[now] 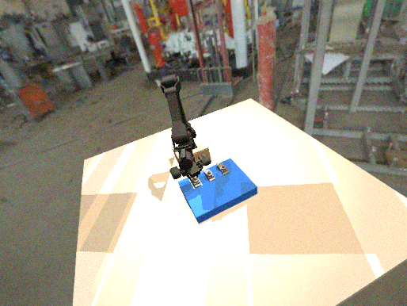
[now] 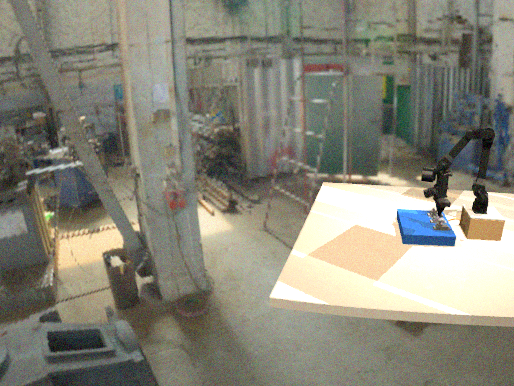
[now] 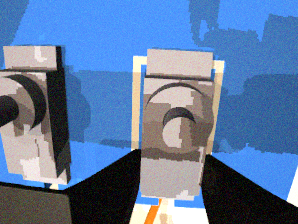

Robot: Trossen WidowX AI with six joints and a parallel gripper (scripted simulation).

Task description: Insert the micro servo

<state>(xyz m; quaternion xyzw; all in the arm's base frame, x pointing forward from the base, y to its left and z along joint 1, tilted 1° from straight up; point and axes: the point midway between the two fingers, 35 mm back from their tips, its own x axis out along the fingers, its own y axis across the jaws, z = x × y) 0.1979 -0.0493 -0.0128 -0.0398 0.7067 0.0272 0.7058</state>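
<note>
The loose micro servo (image 1: 195,182) (image 3: 172,175) is grey, held upright with its output shaft facing up. My gripper (image 1: 194,177) (image 2: 440,213) (image 3: 171,159) is shut on its body near the cable end. The servo is over the marked pocket, whose pale outline (image 3: 136,110) shows on both sides and past the far ear. It looks larger than the neighbouring servo in the wrist view, so it seems slightly above the blue deck (image 1: 222,198) (image 2: 420,234) (image 3: 110,30). The orange cable (image 3: 153,213) runs out below the near end, near the side notch. The pocket's inside and the near ear's underside are hidden.
A fitted servo (image 1: 209,174) (image 3: 30,120) stands close to the left in the wrist view. Another servo (image 1: 222,168) stands beyond it. A brown box (image 1: 203,154) (image 2: 480,227) under the arm's base is beside the deck on the table (image 1: 178,258) (image 2: 350,300).
</note>
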